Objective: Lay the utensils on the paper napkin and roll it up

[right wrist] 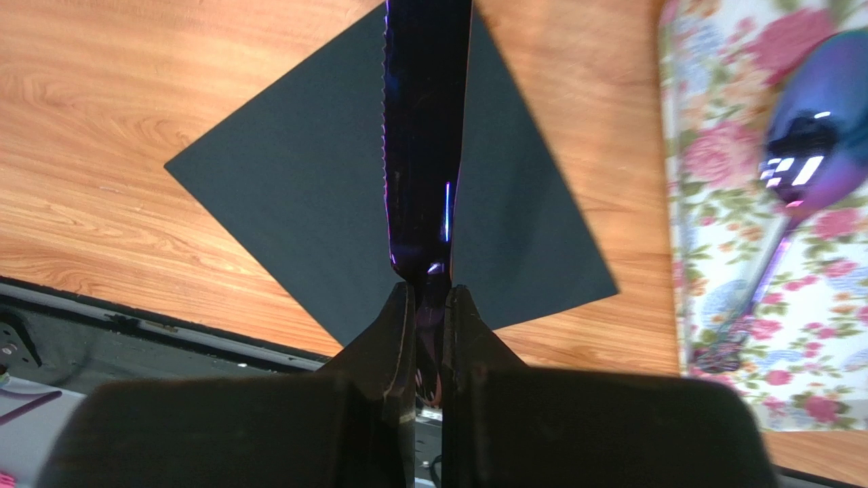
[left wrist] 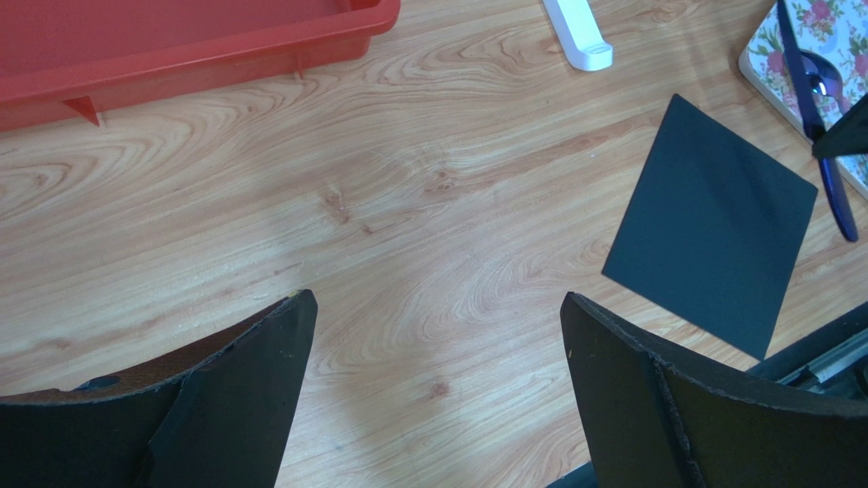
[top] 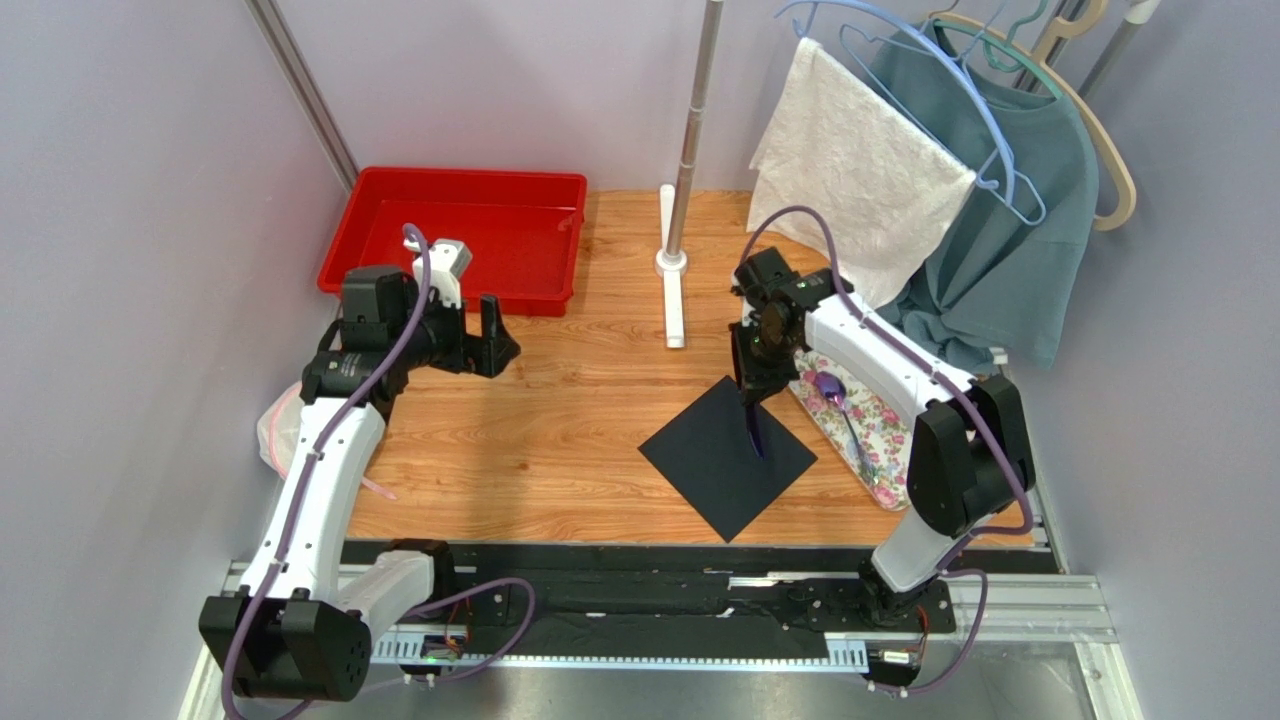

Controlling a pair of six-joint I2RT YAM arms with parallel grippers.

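Black and matte, the thin square paper napkin (top: 699, 465) (left wrist: 713, 224) (right wrist: 295, 203) lies flat on the light wooden worktop (top: 556, 435), in its near right part. It is turned like a diamond, with one corner pointing to the near edge.

The right gripper (top: 747, 393) (right wrist: 423, 295) is above the far corner of this napkin. Its fingers are pressed together around the middle of a slim, dark, shiny blue-violet knife (top: 754, 432) (right wrist: 423, 122) with a toothed edge. The knife reaches from the fingers over the middle of the napkin. It is not possible to tell if it touches the paper.

Just beside the napkin, at the right edge of the worktop, lies a rectangular mat with a pink flower pattern (top: 879, 465) (right wrist: 713, 234). A spoon of the same shiny blue-violet colour (top: 831, 390) (right wrist: 810, 153) rests on this mat.

The left gripper (top: 493, 333) (left wrist: 436, 300) is well apart from the napkin, near the red plastic tray (top: 511, 240) (left wrist: 183, 51) at the far left corner. Its fingers are wide apart and hold nothing, with only bare wood under them.
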